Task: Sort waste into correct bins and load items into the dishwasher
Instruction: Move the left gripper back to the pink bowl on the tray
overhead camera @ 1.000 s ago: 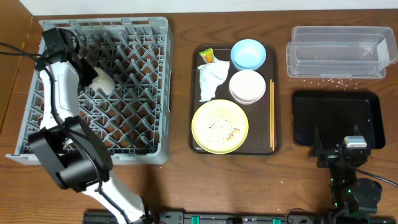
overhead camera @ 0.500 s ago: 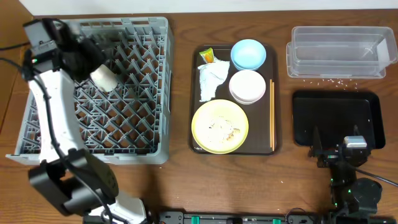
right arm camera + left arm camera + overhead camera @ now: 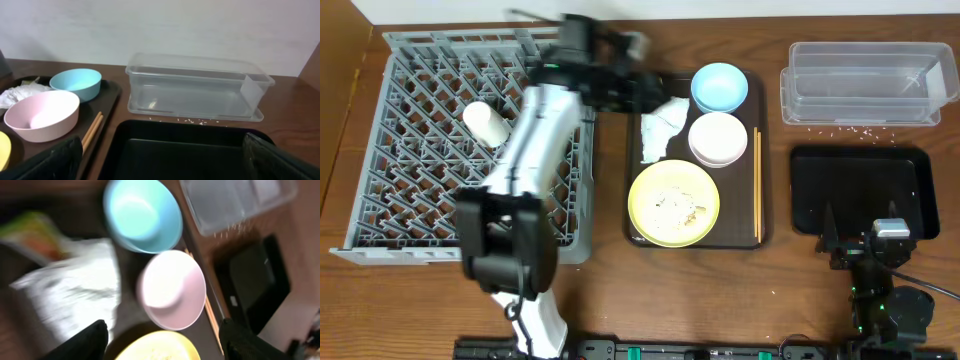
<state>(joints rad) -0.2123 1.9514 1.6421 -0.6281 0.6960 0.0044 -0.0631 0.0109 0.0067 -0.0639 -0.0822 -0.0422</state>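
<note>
The left gripper (image 3: 642, 88) has swung from the grey dish rack's (image 3: 420, 205) upper left to the overhead view's top centre, above the crumpled napkin (image 3: 660, 130), leaving the small white cup (image 3: 486, 123) lying in the rack's upper left; the right gripper (image 3: 872, 228) sits lower right at the black tray's (image 3: 860, 185) near edge. The left wrist view shows its jaws apart and empty, light pink bowl (image 3: 171, 289) at centre, light blue bowl (image 3: 142, 214) above. The right wrist view shows jaws spread wide, empty, over the black tray, clear tub (image 3: 195, 87) at upper centre.
</note>
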